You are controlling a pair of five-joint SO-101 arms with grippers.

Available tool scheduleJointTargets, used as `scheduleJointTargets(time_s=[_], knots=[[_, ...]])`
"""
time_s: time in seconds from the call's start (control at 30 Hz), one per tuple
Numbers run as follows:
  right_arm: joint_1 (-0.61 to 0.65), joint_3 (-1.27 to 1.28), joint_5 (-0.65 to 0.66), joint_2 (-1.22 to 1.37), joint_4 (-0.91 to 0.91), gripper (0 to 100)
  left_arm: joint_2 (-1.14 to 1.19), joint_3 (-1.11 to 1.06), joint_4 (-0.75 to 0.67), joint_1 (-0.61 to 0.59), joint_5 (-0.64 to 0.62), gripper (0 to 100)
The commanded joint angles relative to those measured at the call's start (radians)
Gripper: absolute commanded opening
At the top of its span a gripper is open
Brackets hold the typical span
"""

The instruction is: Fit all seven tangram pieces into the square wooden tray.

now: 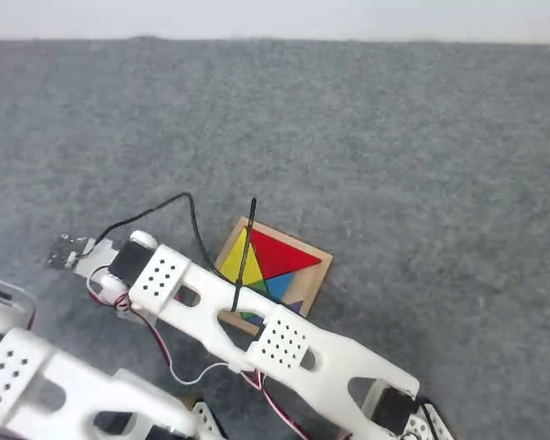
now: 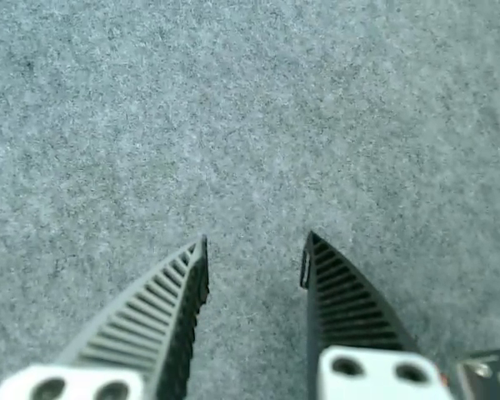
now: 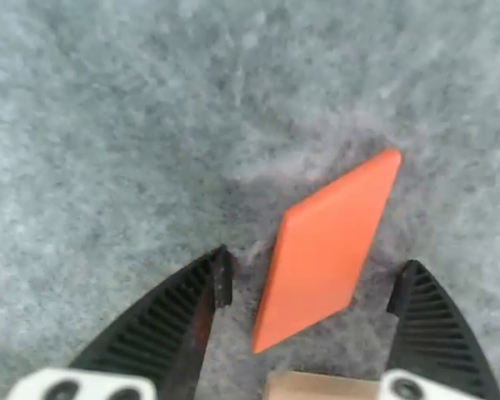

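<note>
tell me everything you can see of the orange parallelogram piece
The orange parallelogram tangram piece is a flat, smooth slab, evenly orange with crisp edges, possibly painted wood. It lies flat on the grey felt-like table cover, outside the square wooden tray, between the open jaws of the right gripper, with a gap to each jaw. Only the cover touches it.

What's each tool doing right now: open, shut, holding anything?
Left tool: open, empty, above the bare carpet.
Right tool: open, straddling the orange parallelogram lying on the carpet, not gripping it.
</note>
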State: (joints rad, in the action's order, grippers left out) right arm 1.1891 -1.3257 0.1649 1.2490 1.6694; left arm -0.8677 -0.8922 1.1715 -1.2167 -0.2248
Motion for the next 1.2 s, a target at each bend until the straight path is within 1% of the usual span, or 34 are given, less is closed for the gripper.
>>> scheduleJointTargets(time_s=[0.0,0.07,0.1,0.23,0.3,0.6,0.7,0.93,1.17], knots=[[0.007,-0.037,0.072,0.001,0.013,31.3,-0.028,0.004,-0.006,-0.003,-0.008,18],[0.005,-0.031,0.104,-0.004,0.013,29.9,-0.028,0.004,-0.006,-0.003,-0.008,18],[0.002,-0.031,0.12,-0.004,0.013,27.3,-0.028,0.004,-0.006,-0.003,-0.008,18],[-0.008,-0.031,0.15,-0.004,0.028,10.9,-0.028,0.004,-0.006,-0.003,-0.008,18],[-0.018,-0.032,0.15,-0.002,0.036,6.9,-0.028,0.004,-0.006,-0.003,-0.008,18],[-0.093,-0.038,0.144,-0.007,0.036,5.9,-0.028,-0.005,-0.008,0.003,-0.008,18],[-0.097,-0.064,0.144,-0.033,0.05,2.8,-0.028,-0.005,-0.008,0.003,-0.006,18],[-0.099,-0.167,0.144,-0.093,0.12,2.4,-0.028,-0.005,-0.008,0.002,-0.008,18],[-0.131,-0.169,0.083,-0.136,0.12,2.3,-0.028,-0.005,-0.008,-0.002,-0.006,18]])
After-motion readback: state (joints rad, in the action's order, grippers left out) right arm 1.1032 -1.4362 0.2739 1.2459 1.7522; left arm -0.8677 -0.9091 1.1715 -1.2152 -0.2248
